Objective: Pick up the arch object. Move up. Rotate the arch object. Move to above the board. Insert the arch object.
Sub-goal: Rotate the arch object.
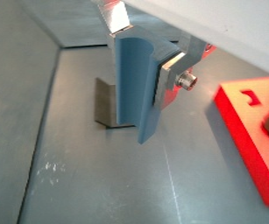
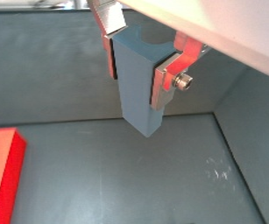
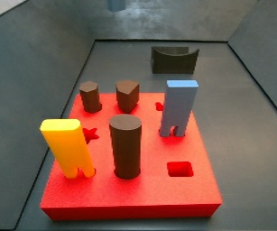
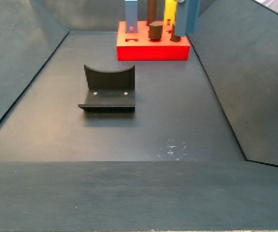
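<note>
The tool (image 1: 146, 54) hangs above the grey floor, its flat silver fingers (image 2: 167, 77) closed on the arch object (image 1: 139, 87) — a slim grey-blue piece held upright, its lower end clear of the floor. Both wrist views show the plates pressed against the piece's two opposite faces near its upper end.

In a wrist view the fixture (image 1: 105, 103) stands on the floor just behind the held piece, and the board (image 1: 251, 140) lies off to one side, well apart from it. The held piece appears at the top edge of either side view.

In a side view the board (image 3: 152, 200) carries:
- a yellow block (image 3: 69, 148) at 9 o'clock;
- a dark brown cylinder (image 3: 126, 146) near centre;
- a light-blue block (image 3: 180, 108) at 2 o'clock;
- two short brown pegs (image 3: 109, 95) at 11 o'clock.

A dark-grey block (image 3: 172, 60) sits on the floor beyond the board, at 12 o'clock.
</note>
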### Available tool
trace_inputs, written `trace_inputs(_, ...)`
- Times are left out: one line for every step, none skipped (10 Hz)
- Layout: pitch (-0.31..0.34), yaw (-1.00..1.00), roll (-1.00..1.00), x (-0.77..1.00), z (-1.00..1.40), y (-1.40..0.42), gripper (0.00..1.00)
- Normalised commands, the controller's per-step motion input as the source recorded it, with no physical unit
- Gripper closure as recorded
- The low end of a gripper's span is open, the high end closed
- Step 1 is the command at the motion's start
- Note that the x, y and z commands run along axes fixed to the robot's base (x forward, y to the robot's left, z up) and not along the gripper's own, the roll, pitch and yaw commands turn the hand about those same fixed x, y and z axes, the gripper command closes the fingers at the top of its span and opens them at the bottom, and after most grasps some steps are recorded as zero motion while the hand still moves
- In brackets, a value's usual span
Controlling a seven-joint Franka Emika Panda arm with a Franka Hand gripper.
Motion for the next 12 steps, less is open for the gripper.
trace_inputs(0.013, -1.0, -0.02, 0.0, 0.0, 0.01, 1.0)
trace_inputs(0.014, -1.0, -0.03, 0.0, 0.0, 0.01, 1.0)
trace_inputs(0.016, -1.0, -0.03, 0.0, 0.0, 0.01, 1.0)
trace_inputs(0.018, -1.0, -0.03, 0.0, 0.0, 0.01, 1.0)
trace_inputs(0.021, -1.0, -0.04, 0.0, 0.0, 0.01, 1.0)
trace_inputs(0.027, -1.0, -0.05, 0.0, 0.0, 0.01, 1.0)
trace_inputs(0.033, -0.99, -0.06, 0.0, 0.0, 0.01, 1.0)
trace_inputs(0.033, -0.74, -0.06, 0.0, 0.0, 0.01, 1.0)
trace_inputs(0.032, -0.5, -0.06, 0.0, 0.01, 0.01, 1.0)
trace_inputs(0.032, -0.29, -0.06, 0.0, 0.01, 0.01, 1.0)
trace_inputs(0.031, -0.22, -0.06, 0.01, 0.01, 0.01, 1.0)
trace_inputs(0.031, -0.14, -0.06, 0.0, -1.0, 0.0, 1.0)
